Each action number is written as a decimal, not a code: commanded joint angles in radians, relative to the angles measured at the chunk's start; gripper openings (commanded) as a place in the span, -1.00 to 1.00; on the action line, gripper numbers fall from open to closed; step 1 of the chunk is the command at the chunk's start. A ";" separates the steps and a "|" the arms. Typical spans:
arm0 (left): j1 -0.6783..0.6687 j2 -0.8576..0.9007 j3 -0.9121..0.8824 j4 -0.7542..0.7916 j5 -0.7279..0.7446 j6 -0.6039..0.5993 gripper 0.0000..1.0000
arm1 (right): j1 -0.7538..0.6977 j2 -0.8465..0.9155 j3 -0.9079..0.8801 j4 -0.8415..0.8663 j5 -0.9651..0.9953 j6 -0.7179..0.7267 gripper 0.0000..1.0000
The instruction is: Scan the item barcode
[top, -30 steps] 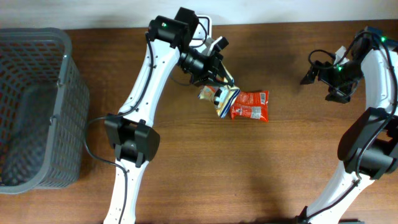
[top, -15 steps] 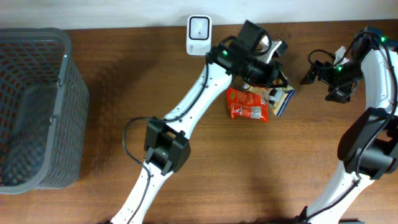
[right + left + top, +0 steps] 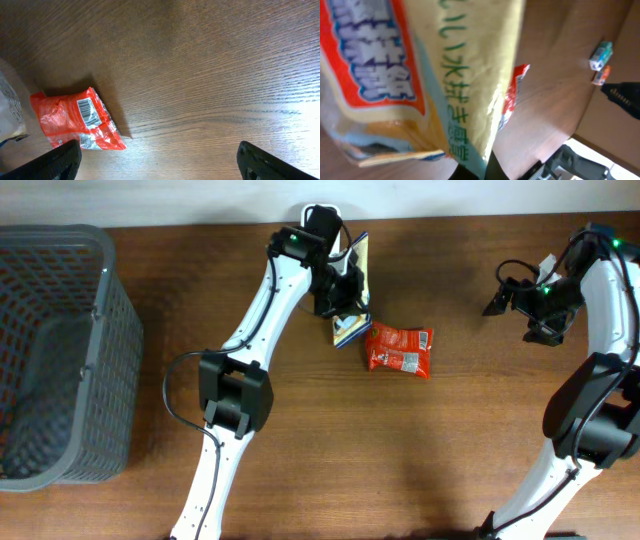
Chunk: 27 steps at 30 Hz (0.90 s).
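The left gripper (image 3: pixel 340 293), clamped tight on a yellow snack packet (image 3: pixel 357 258), held it up beside the white barcode scanner (image 3: pixel 320 213), apparently to present its code, while the right gripper (image 3: pixel 498 300) hung wide and empty, well clear of the red snack packet (image 3: pixel 400 350) lying on the table (image 3: pixel 300 460).

— What does the left arm (image 3: pixel 262 300) look like?
— White links, black joints. A green light (image 3: pixel 293 242) glows near the top, and a black cable (image 3: pixel 167 392) loops at centre left.
— And the right arm (image 3: pixel 612 300)?
— Same build, at the right edge, with a green light too, I think. The right gripper (image 3: pixel 157 157) has black fingers (image 3: pixel 57 160).
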 commanded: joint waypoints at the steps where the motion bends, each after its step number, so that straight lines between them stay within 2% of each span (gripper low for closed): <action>1: 0.012 0.000 0.010 -0.075 -0.014 -0.016 -1.00 | 0.005 -0.010 0.008 0.000 0.005 0.005 0.98; 2: 0.011 -0.001 0.010 -0.125 -0.014 -0.012 -1.00 | 0.005 -0.010 0.008 0.000 0.005 0.005 0.97; 4: 0.010 -0.001 0.010 -0.235 -0.037 0.076 -1.00 | 0.005 -0.010 0.008 0.000 0.005 0.005 0.97; 6: 0.010 -0.001 0.011 -0.346 -0.265 0.081 -1.00 | 0.005 -0.010 0.008 0.000 0.005 0.005 0.97; 7: 0.010 -0.001 0.011 -0.375 -0.443 0.077 -1.00 | 0.005 -0.010 0.008 0.000 0.005 0.005 0.97; 8: 0.010 -0.001 0.011 -0.375 -0.557 0.077 -1.00 | 0.005 -0.010 0.008 0.000 0.005 0.005 0.98; 11: 0.010 -0.002 0.011 -0.375 -0.727 0.062 -1.00 | 0.005 -0.010 0.008 0.000 0.005 0.005 0.97; 13: 0.007 -0.029 0.011 -0.375 -0.740 0.065 -1.00 | 0.005 -0.010 0.008 0.000 0.005 0.005 0.97; 15: 0.000 -0.084 0.011 -0.375 -0.674 0.175 -1.00 | 0.005 -0.010 0.008 0.000 0.005 0.005 0.97; 16: -0.005 -0.120 0.011 -0.375 -0.620 0.269 -0.82 | 0.005 -0.010 0.008 0.000 0.006 0.005 0.97; 17: -0.008 -0.138 0.011 -0.375 -0.605 0.289 -0.49 | 0.005 -0.010 0.008 0.000 0.006 0.005 0.97; 18: -0.016 -0.163 0.011 -0.375 -0.617 0.358 0.99 | 0.005 -0.010 0.008 0.000 0.005 0.005 0.98; 20: -0.016 -0.155 0.011 -0.367 -0.751 0.381 0.99 | 0.005 -0.010 0.008 0.000 0.005 0.005 0.97; 23: -0.023 -0.119 0.006 -0.184 -0.773 0.418 0.99 | 0.005 -0.010 0.008 0.000 0.005 0.005 0.97; 25: -0.047 -0.085 -0.016 -0.091 -0.772 0.567 0.96 | 0.005 -0.010 0.008 0.000 0.005 0.005 0.97; 27: -0.079 -0.026 -0.022 -0.077 -0.776 0.639 0.95 | 0.005 -0.010 0.008 0.000 0.005 0.005 0.97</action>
